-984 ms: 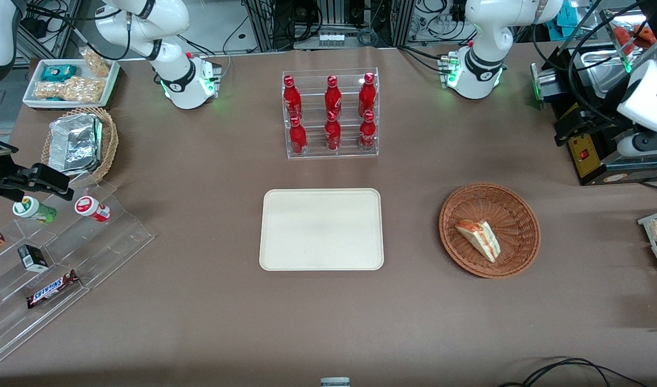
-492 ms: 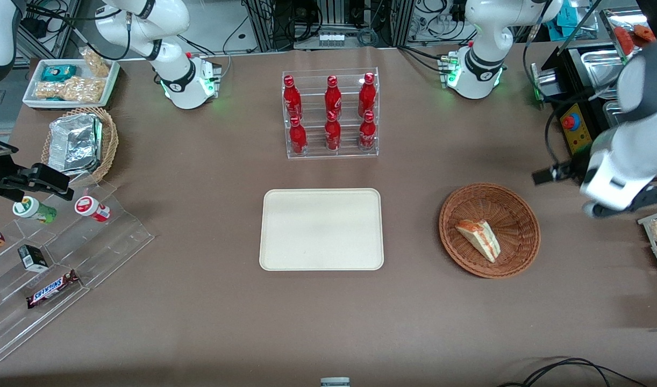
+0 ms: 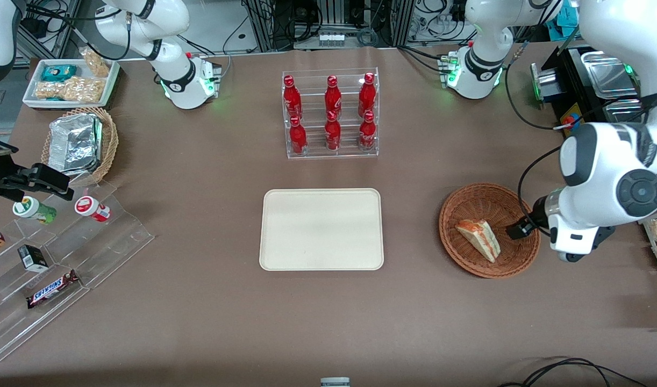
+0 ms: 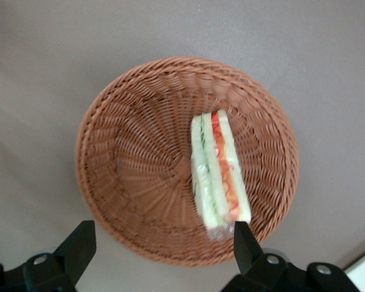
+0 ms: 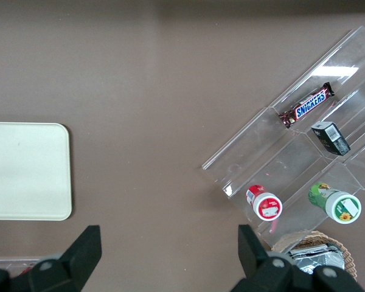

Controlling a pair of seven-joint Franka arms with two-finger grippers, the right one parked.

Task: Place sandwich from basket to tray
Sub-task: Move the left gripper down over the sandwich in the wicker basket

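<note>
The sandwich [image 3: 479, 239], a white bread wedge with orange-red and green layers, lies in the reddish-brown wicker basket [image 3: 490, 200] toward the working arm's end of the table. In the left wrist view the sandwich [image 4: 219, 170] lies on its side in the basket [image 4: 134, 158]. My left gripper [image 3: 518, 229] hovers above the basket's rim, on the side toward the working arm's end. It is open and empty [image 4: 162, 243], with its black fingertips [image 4: 79, 242] spread wide. The cream tray [image 3: 321, 228] lies bare at the table's middle and also shows in the right wrist view [image 5: 24, 170].
A clear rack of red bottles [image 3: 331, 115] stands farther from the camera than the tray. A stepped acrylic shelf with snacks [image 3: 65, 258], a tan basket with foil [image 3: 81, 142] and a white snack tray [image 3: 70, 83] lie toward the parked arm's end. Black equipment [image 3: 581, 140] stands near the basket.
My left arm has swung in from the table's edge and come down toward the basket. Its gripper now hangs over the basket's rim. The sandwich, basket and tray have not moved.
</note>
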